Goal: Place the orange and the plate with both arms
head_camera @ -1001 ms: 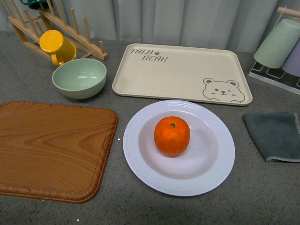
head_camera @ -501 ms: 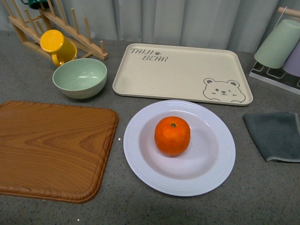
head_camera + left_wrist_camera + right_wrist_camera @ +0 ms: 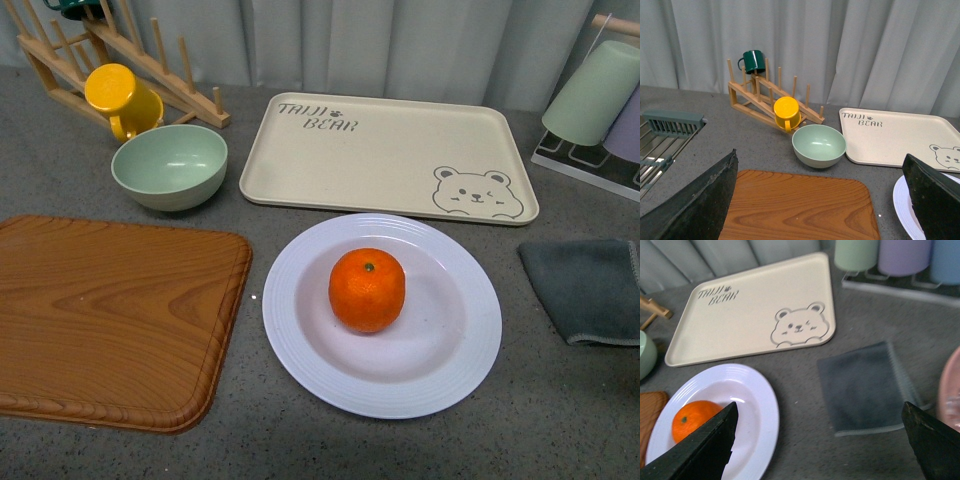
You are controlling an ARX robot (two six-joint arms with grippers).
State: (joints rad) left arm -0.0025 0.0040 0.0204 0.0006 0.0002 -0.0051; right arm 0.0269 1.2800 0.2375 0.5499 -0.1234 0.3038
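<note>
Left tool [image 3: 820, 157]: its two dark fingers [image 3: 695, 200] are standing spread wide, gripping nothing and touching nothing.
Right tool [image 3: 820, 405]: likewise gaping wide and carrying nothing, hanging over the grey worktop [image 3: 560, 420].
Orange [image 3: 367, 290]: sitting in the middle of the plate, green stem dot facing up.
Plate [image 3: 440, 372]: lying flat on the worktop, centre front. Its far rim is lying just beside the near edge of the beige bear tray [image 3: 390, 150]; I cannot tell whether they are touching.
Wooden cutting board [image 3: 110, 315]: lying left of the plate, with a narrow strip of worktop showing between them.
Grey cloth [image 3: 590, 290]: lying right of the plate, a wider bare gap separating them.
Pale green bowl [image 3: 169, 165]: standing behind the board, with the yellow mug [image 3: 118, 98] hanging just behind it on the wooden rack [image 3: 60, 50].
Open room: bare worktop is running along the plate's near side and right side.
</note>
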